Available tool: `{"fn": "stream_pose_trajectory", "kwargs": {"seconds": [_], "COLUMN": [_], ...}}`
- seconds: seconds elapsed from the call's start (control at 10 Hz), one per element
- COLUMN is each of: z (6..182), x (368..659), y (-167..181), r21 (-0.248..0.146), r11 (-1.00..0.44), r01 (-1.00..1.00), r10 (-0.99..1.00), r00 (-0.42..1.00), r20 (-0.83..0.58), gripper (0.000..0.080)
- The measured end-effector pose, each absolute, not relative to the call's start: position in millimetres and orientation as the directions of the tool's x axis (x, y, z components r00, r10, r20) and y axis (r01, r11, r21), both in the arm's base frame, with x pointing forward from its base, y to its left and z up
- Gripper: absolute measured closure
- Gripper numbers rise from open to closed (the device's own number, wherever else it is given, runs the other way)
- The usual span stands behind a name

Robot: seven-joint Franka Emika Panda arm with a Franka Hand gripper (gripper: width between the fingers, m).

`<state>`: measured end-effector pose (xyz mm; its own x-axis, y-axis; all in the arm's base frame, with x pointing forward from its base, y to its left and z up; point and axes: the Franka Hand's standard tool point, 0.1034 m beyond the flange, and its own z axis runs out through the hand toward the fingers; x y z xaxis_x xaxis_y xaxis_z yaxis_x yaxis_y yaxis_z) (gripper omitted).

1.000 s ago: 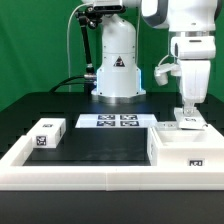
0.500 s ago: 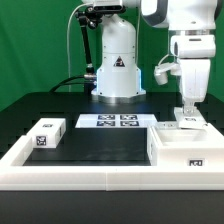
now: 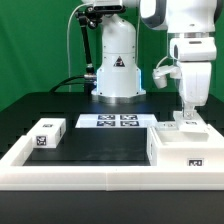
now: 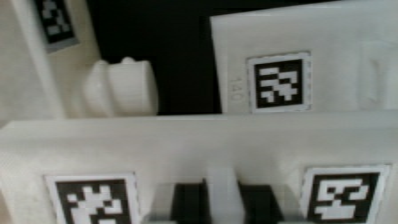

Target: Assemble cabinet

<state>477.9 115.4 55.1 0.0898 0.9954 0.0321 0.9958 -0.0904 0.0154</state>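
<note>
While beneath hand [image 3: 188, 116] — cabinet [image 3: 176, 148], black-and-white tags [image 4: 278, 85].

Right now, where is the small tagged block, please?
The block sits at the exterior view's left, beside the white rim, left of the marker board.

Toward the back of a matte black tabletop [image 3: 100, 145], lying flat and centred: the thin flat white marker board [image 3: 107, 121], printed with square black-and-white tags. Along the front and both side edges, touching the black surface: a low white plastic rim [image 3: 90, 178]. Behind, filling the background: a plain green backdrop [image 3: 30, 50].
</note>
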Motion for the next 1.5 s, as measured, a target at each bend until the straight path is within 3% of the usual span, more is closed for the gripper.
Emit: {"fn": "stream_pose_trajectory", "kwargs": {"seconds": [0.2, 0.8, 1.5], "z": [55.9, 55.7, 57.2], "x": [496.7, 496.3, 555.6], "y": [113.1, 113.0, 107.3], "r21": [0.023, 0.023, 0.041], "r11": [-0.082, -0.082, -0.096], "r01": [0.996, 0.996, 0.995], "r10": [0.996, 0.996, 0.995], "r00": [0.081, 0.082, 0.094], "r20": [0.036, 0.036, 0.042], "gripper": [0.0729, 0.0729, 0.0729]}}
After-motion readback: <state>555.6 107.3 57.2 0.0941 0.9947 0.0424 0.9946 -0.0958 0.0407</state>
